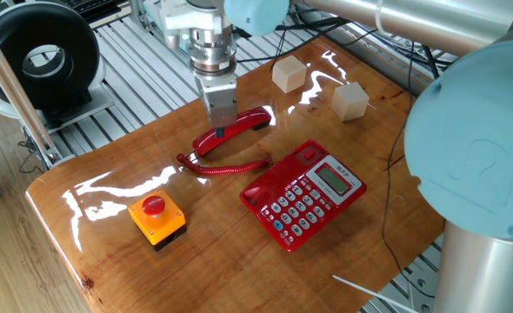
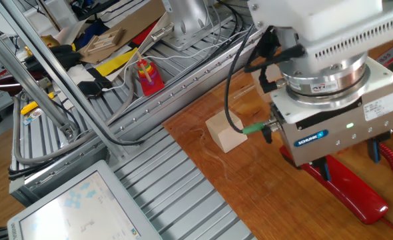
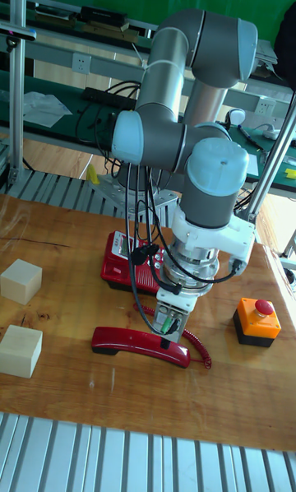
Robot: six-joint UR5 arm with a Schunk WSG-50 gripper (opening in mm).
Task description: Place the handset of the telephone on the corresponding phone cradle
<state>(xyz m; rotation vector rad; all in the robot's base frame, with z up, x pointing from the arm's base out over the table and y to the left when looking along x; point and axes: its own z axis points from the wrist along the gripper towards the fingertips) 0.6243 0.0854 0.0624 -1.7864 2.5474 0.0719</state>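
Observation:
The red handset (image 1: 248, 123) lies on the wooden table behind the telephone (image 1: 313, 196), its coiled cord (image 1: 226, 167) trailing in front of it. The phone cradle (image 1: 278, 172) runs along the telephone's left edge and holds nothing. My gripper (image 1: 221, 132) is open and low over the handset, nearer its cord end. In the other fixed view one of its fingers (image 2: 326, 171) shows in front of the handset (image 2: 356, 198), the other to the right of it. In the tall fixed view the gripper (image 3: 170, 328) stands just above the handset (image 3: 136, 344). Whether the pads touch it I cannot tell.
An orange box with a red button (image 1: 156, 216) sits at the front left. Two wooden blocks (image 1: 289, 74) (image 1: 350, 101) stand at the back of the table. Metal rails border the table's far edge. The arm's big elbow fills the right of one fixed view.

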